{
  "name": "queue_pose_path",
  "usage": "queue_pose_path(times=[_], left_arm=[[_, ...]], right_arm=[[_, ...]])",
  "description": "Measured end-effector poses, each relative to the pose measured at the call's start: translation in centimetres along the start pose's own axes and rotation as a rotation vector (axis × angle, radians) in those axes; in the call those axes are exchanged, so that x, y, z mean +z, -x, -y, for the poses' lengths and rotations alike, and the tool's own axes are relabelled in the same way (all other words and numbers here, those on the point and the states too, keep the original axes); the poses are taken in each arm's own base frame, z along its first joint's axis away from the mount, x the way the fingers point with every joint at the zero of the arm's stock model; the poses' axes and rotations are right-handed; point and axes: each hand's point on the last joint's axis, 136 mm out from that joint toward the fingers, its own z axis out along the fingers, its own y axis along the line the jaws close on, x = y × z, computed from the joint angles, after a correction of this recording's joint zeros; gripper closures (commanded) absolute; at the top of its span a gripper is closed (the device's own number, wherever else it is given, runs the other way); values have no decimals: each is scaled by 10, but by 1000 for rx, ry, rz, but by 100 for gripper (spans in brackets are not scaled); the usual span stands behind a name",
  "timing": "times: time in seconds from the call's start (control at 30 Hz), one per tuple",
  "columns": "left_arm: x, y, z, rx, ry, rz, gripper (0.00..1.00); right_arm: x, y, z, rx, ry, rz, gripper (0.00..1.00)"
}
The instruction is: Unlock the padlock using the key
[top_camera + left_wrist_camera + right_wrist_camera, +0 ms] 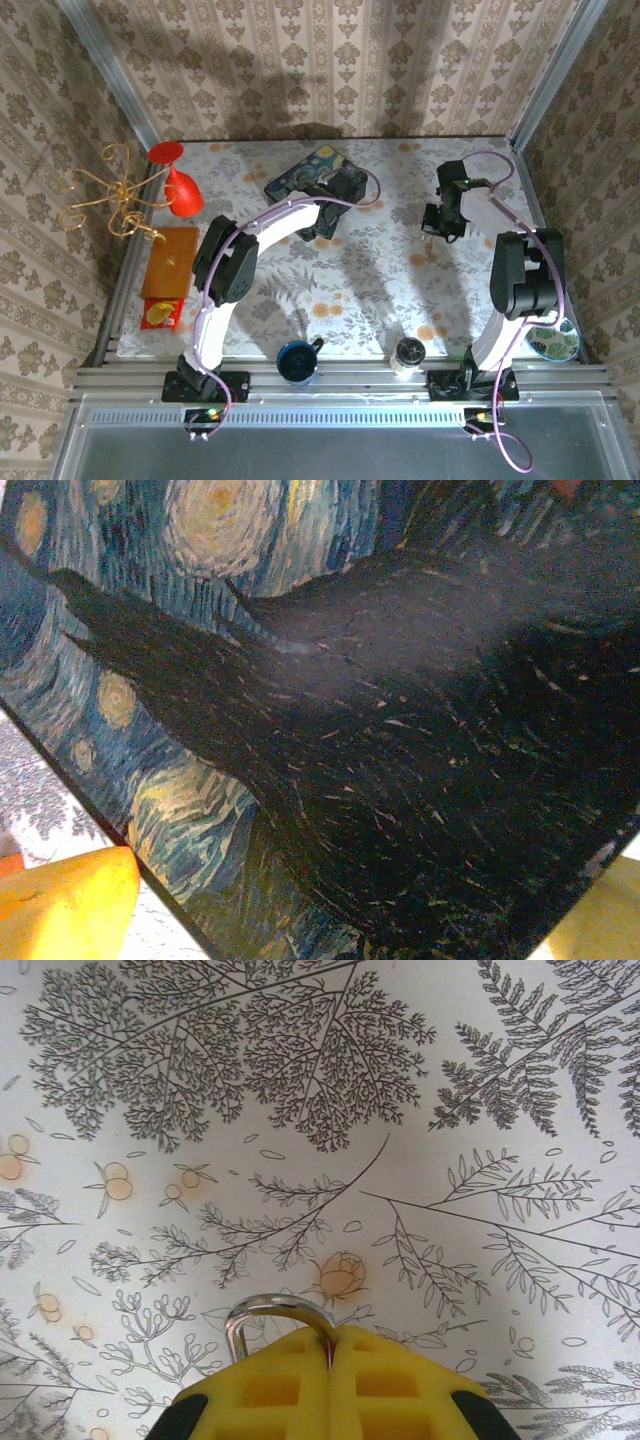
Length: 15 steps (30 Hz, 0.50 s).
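Two arms at the near edge of a big desk (370, 290) with a flowery cloth. Left arm (225, 265) bent and reaching toward the far middle. Right arm (525, 275) folded up on the right side, with the tip pointing down.

Next in size, a dark blue painted box (318, 183) with swirly yellow stars, near the back of the desk, right under the tip of the left arm. Left of it, a flat orange-brown board (170, 262) by the left edge. Behind the board, a curly gold wire stand (128, 215) and a red goblet (180, 185), tilted, just beside each other. On the far right, by the base of the right arm, a patterned bowl (560, 345). Along the near edge, a blue cup (297, 362) and a little jar (408, 355), well apart. At the near end of the board, a small red and yellow packet (160, 315).

Left jaws wide, as wide as can be, with the box close up between the two yellow pads (60, 905). Touching the box or not: cannot tell.

Right jaws squeezed tight on the key's ring. Just a thin silvery loop poking out from between the yellow fingers (330, 1390). Key over bare cloth on the right half of the desk, well apart from the box.
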Motion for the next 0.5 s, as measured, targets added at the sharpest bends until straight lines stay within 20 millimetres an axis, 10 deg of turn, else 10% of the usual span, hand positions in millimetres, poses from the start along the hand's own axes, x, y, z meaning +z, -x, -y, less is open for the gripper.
queue_pose_path(times=[0.5], left_arm=[[-35,8,-7,-107,-145,106,0]], right_arm=[[12,8,3,-47,-77,-24,100]])
